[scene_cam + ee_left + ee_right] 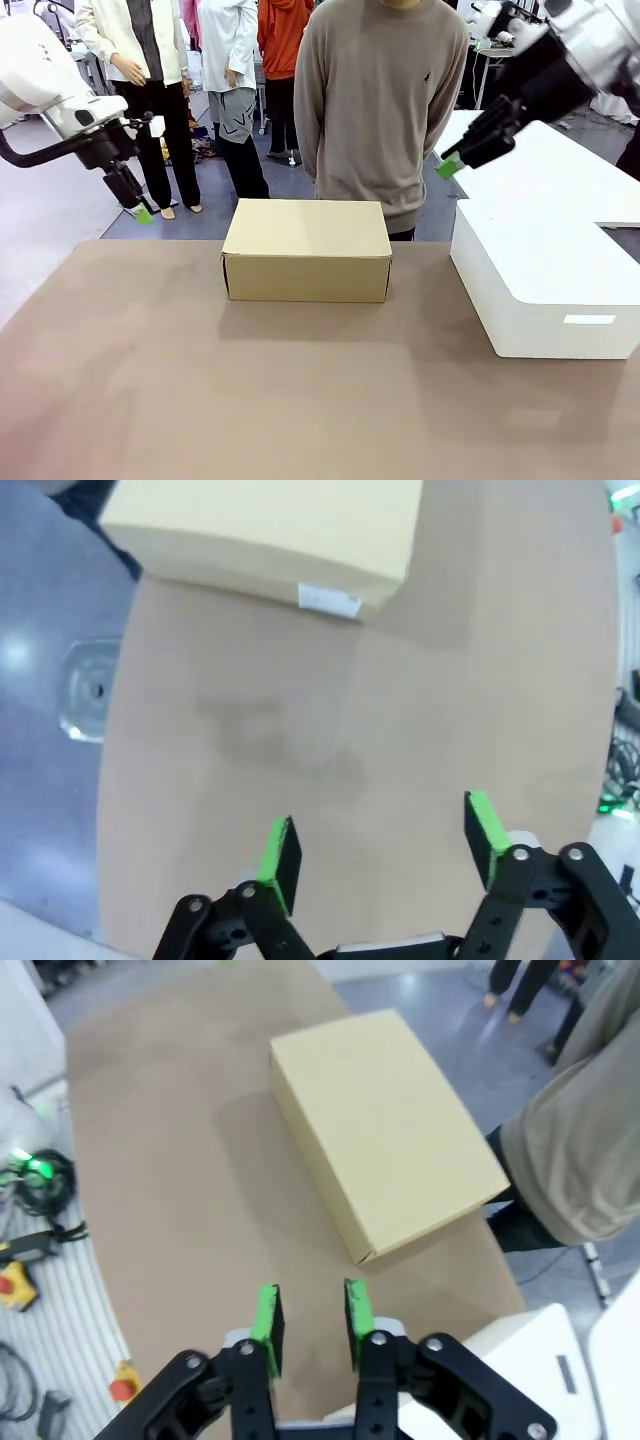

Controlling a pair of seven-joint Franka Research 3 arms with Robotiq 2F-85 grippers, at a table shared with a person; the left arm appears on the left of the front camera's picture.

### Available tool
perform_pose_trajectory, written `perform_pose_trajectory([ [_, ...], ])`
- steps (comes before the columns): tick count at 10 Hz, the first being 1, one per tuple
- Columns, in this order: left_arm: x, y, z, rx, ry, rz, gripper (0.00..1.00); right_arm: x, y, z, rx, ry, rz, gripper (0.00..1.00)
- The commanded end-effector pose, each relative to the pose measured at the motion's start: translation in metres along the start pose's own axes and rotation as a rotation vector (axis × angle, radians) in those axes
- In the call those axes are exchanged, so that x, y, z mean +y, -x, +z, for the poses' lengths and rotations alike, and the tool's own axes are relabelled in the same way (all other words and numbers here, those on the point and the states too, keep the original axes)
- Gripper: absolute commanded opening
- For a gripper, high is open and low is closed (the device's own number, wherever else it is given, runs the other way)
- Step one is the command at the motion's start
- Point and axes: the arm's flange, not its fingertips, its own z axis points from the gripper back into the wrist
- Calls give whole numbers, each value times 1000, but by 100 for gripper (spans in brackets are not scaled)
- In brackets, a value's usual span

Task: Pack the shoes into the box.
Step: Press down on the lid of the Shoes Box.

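Note:
The tan cardboard box stands shut, lid down, at the table's far middle; it also appears in the left wrist view and the right wrist view. The shoes are out of view. My left gripper hangs in the air off the table's far left corner, its jaws wide open and empty. High at the right, over the white block, my right gripper hovers open with a narrow gap and nothing between its fingers.
A large white rectangular block sits on the table's right side. A person in a beige sweater stands right behind the box, hands out of sight. The brown table spreads bare in front of the box.

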Motion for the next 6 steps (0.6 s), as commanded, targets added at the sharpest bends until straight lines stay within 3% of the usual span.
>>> perform_pose_trajectory([
  [1, -24, 3, 6, 95, -118, 20, 100, -16, -31, -6, 91, 13, 2, 0],
  [6, -61, 7, -2, 219, -225, 33, 100, -28, -86, -69, 241, 14, 15, 0],
])
